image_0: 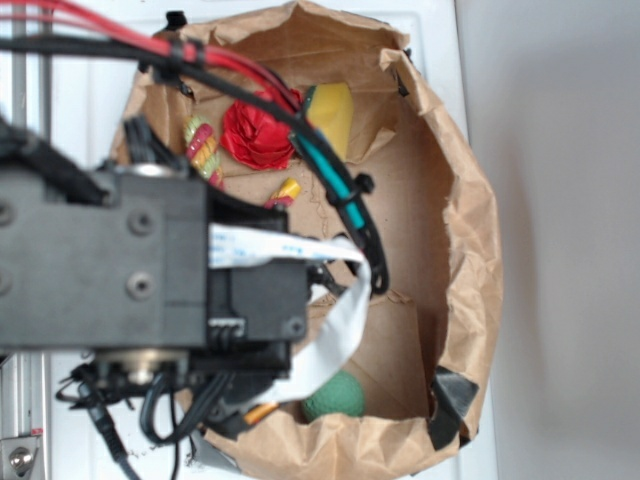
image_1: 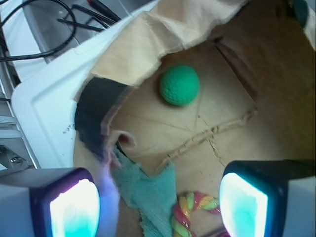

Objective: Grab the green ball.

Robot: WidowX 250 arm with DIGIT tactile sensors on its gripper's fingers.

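- Green ball (image_1: 179, 85) loose on cardboard floor (image_1: 217, 113) of brown paper bag (image_0: 470, 250), at 12 o'clock from gripper (image_1: 159, 200) in wrist view; at 6 o'clock of the bag in exterior view, half hidden under white ribbon cable (image_0: 335, 330).
- Gripper released, jaws spread wide, nothing between them; well apart from ball.
- Risk: round ball rolls off if one finger touches first. Uneven approach would cause it.
- Risk: ball near torn bag wall (image_1: 148, 44) at its 10 o'clock; far finger could catch paper and drag the bag, or pin the wall with the ball.
- Risk: raised cardboard flap edge (image_1: 212, 133) between gripper and ball; low sweep could snag there.
- Risk: teal cloth (image_1: 148, 190) and striped twisted toy (image_1: 190, 210) right under jaws; closing too early grabs the wrong thing.
- Red fabric flower (image_0: 255, 135) and yellow sponge (image_0: 332, 115) at 12 o'clock of bag in exterior view, well apart, unlikely trouble.
- Arm body (image_0: 110, 260) and cable bundle (image_0: 340, 190) block much of exterior view; descent depth hard to judge.
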